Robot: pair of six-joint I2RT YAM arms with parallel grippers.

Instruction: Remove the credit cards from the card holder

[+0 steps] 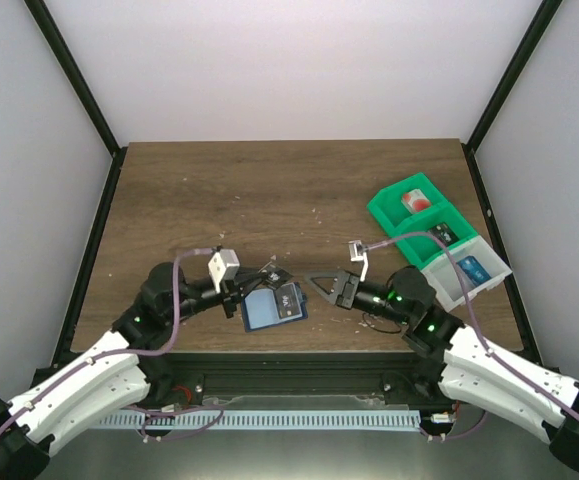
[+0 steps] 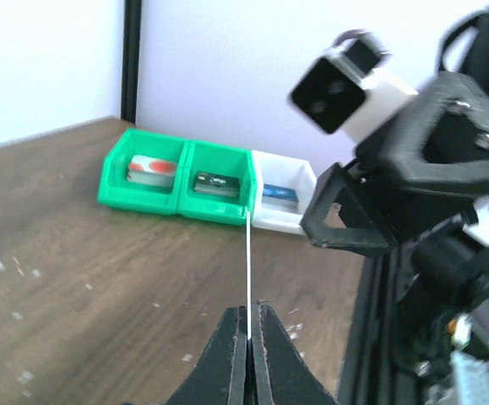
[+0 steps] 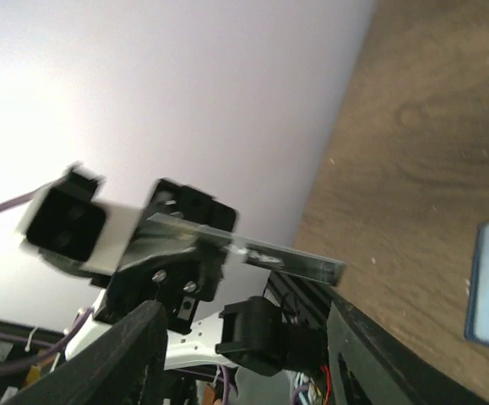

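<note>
Lower centre: left tool (image 2: pixel 248 317) clenched on thin dark-grey plastic card (image 3: pixel 252 256); right tool (image 1: pixel 321 284) released. Card overhanging, could be dropped if swung.

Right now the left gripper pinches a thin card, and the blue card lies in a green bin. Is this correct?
Not quite: the blue card lies in the white bin, as the top external view shows. The left gripper does pinch a thin card.
</note>
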